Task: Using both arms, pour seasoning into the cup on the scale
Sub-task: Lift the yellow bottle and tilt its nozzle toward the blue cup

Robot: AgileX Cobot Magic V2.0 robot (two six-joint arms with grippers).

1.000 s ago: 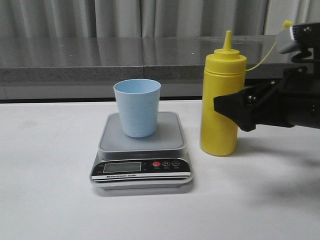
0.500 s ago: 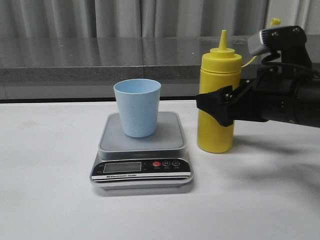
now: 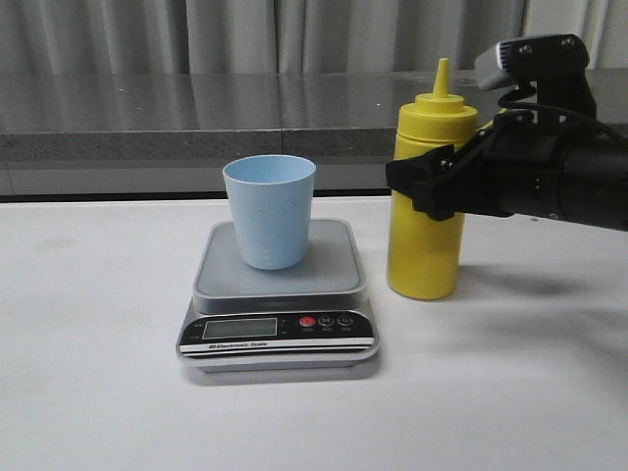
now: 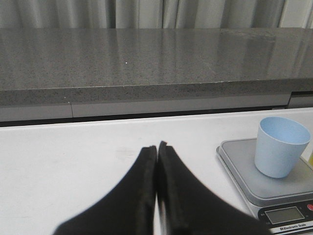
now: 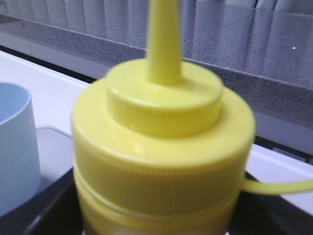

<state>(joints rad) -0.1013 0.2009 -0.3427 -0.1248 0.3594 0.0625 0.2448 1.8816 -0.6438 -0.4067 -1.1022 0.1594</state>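
Jaws, left gripper (image 4: 157,147): pressed flat together, nothing between them, held high over the bare white table (image 3: 88,392) to the left of the scale (image 3: 279,302). Jaws, right gripper (image 3: 424,188): closing on the yellow seasoning bottle (image 3: 429,245) at its upper body, just under the ribbed cap; black fingers show on both sides of the bottle in the right wrist view. Scale: nearest the camera, flat, grey steel platform, black front panel with LCD, one red button and two dark ones. Cup (image 3: 270,210): light blue, upright, open mouth up, standing on the platform toward its back. Bottle: upright, just right of the scale, apart from it; base at table level, contact unclear; pointed nozzle (image 5: 164,39) uncapped, thin yellow tether (image 5: 276,186) trailing off to one side. Behind: grey stone ledge (image 3: 196,118), then pale curtains (image 3: 147,34)
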